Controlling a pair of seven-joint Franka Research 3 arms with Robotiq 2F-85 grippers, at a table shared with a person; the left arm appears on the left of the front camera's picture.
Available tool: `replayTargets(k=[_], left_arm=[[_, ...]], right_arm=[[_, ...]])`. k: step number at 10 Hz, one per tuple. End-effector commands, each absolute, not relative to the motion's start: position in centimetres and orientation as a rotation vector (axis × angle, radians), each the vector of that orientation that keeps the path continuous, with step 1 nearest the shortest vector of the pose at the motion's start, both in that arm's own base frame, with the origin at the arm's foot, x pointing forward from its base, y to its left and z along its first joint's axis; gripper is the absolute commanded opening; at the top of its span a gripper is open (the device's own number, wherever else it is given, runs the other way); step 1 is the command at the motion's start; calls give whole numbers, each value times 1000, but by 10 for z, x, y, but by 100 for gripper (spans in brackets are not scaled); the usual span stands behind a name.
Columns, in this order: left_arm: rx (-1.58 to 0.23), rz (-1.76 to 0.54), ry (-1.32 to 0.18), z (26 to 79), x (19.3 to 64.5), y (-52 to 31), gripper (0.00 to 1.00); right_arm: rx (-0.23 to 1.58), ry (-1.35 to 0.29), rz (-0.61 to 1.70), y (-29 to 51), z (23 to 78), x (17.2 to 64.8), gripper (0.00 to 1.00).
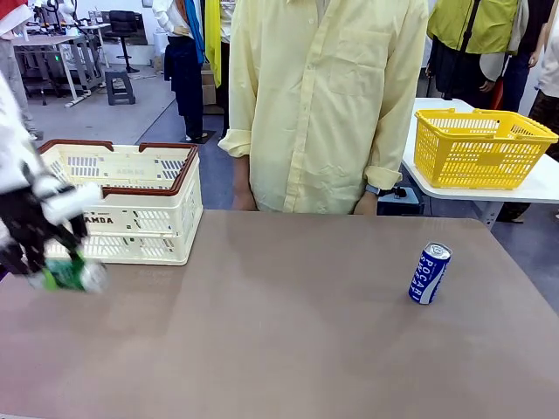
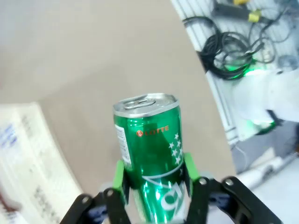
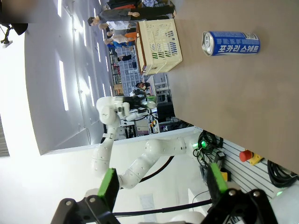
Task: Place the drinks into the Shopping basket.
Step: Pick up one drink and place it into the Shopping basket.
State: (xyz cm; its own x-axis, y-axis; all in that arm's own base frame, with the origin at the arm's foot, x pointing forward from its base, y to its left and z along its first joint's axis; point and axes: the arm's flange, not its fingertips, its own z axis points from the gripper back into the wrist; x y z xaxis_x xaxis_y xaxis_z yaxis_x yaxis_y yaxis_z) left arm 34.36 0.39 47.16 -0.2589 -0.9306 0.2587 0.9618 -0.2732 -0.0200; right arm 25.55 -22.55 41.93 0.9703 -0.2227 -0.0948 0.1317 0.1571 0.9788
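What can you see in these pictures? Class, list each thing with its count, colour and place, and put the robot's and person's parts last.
green can: one, green with silver top, held above the table's left side
blue can: one, blue and white, standing on the table's right side
white basket: one, cream with red-brown rim, table's far left
yellow basket: one, yellow, on the side table
table: one, brown
person: one, yellow shirt, far side
left fingers: black, green pads, closed on the green can
right fingers: black, green pads, open
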Motion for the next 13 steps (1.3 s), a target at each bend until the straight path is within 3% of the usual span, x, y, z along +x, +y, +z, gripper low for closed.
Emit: replayTargets(k=[1, 3, 4, 6, 7, 8, 11, 13], left_arm=[[-293, -1749, -272, 563, 375, 19, 0], [-355, -1566, -335, 618, 415, 46, 0], [-437, -1454, -439, 640, 435, 54, 0], [-422, -1107, -452, 657, 471, 60, 0], [-396, -1056, -407, 655, 485, 62, 0], [-434, -1266, -402, 648, 455, 64, 0], [-434, -1266, -402, 648, 455, 64, 0], [-422, -1039, -369, 632, 485, 58, 0]], right_arm=[[1391, -88, -226, -228, 421, 254, 100], [1391, -88, -226, -228, 421, 254, 100], [1391, -88, -226, -228, 421, 254, 100], [1391, -88, -226, -228, 421, 254, 100], [1391, -88, -226, -228, 421, 254, 100], [1391, -88, -226, -228, 421, 254, 100], [1391, -88, -226, -228, 421, 254, 100], [1391, -88, -226, -228, 421, 254, 100]])
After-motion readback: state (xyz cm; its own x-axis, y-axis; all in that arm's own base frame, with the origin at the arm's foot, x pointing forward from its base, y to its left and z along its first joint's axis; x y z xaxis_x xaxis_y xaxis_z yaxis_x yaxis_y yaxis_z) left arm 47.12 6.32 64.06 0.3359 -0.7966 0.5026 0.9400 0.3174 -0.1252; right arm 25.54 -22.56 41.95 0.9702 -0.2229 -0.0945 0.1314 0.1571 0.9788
